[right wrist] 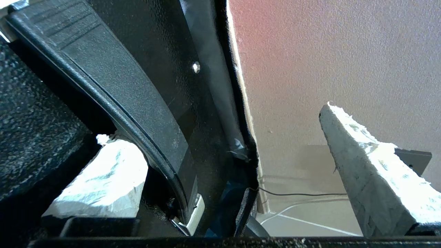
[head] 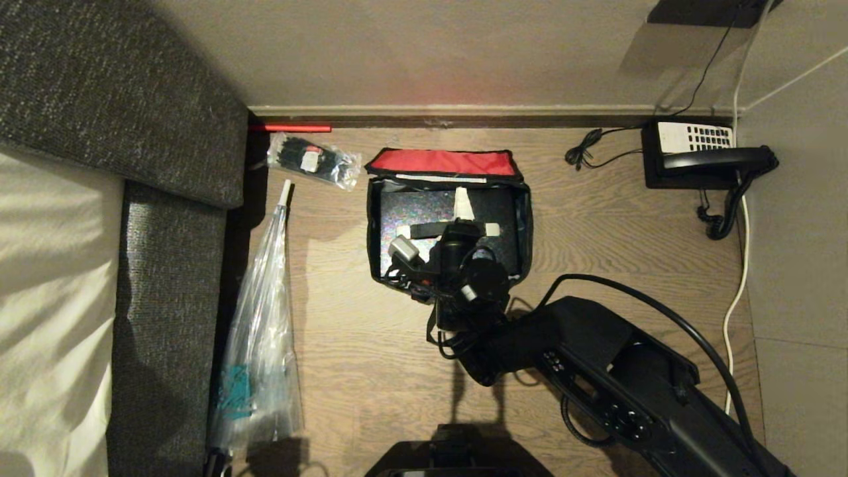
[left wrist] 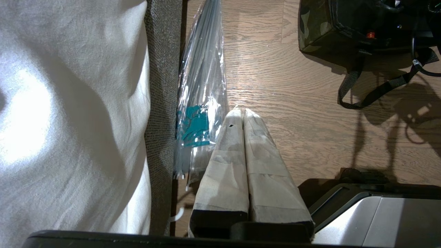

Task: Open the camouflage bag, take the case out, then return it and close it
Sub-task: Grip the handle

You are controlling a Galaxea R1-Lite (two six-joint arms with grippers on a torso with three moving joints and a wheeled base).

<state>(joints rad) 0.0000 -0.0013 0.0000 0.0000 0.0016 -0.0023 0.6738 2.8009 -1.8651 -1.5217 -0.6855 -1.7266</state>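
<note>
Right gripper (head: 464,215), centre of the head view: jaws spread wide, nothing clamped, poised over the open bag; in the right wrist view one taped finger (right wrist: 100,179) sits under the curved black handle (right wrist: 137,113) of the case, the other finger well clear on the far side of it. Case (head: 424,212): flat, black, speckled, lying inside the bag and filling most of it; handle with white ends crosses its middle. Camouflage bag (head: 525,232): centre of the head view on the wood floor (head: 596,225), lid (head: 442,162) folded back toward the wall, red lining showing; in the left wrist view its camouflage side and a loose strap sit at upper right. Left gripper (left wrist: 243,115): lower centre of the left wrist view, taped fingers pressed together, empty, above bare floor. Clear plastic umbrella (head: 262,331): long, lower left of the head view, against the grey sofa (head: 165,278). Small packet of black items (head: 311,159): upper left of the camouflage bag. Black telephone (head: 702,156): upper right, near the wall.
</note>
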